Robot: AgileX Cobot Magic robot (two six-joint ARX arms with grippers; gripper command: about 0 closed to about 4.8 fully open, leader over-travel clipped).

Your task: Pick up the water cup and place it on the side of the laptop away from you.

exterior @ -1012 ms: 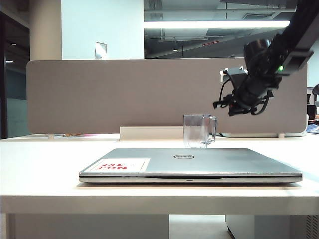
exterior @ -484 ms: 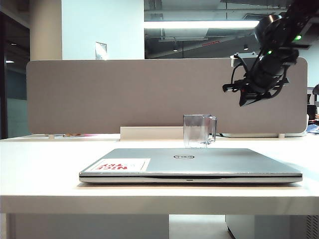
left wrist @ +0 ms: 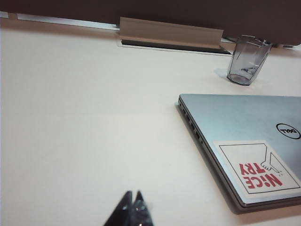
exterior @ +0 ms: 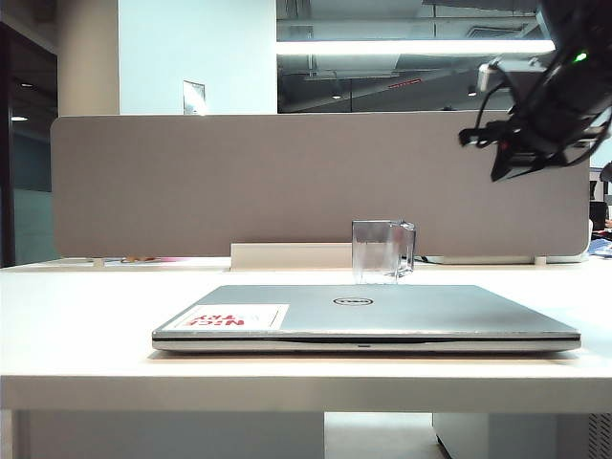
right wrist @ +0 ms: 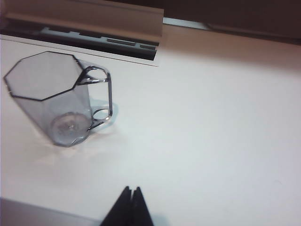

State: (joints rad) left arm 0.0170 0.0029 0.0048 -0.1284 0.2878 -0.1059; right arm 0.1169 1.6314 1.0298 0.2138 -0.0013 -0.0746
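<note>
Exterior view showed the cup (exterior: 382,251) standing upright on the table (exterior: 76,316) just behind the closed laptop (exterior: 382,314), on its far side, in front of the grey divider (exterior: 239,182). The right gripper (exterior: 507,164) hung high at the upper right, well apart from the cup, holding nothing. In the right wrist view its fingertips (right wrist: 128,207) were pressed together, with the cup (right wrist: 59,99) and its handle beyond them. In the left wrist view the left gripper (left wrist: 133,209) also showed its tips together above bare table, the laptop (left wrist: 244,141) and the cup (left wrist: 247,63) well off.
</note>
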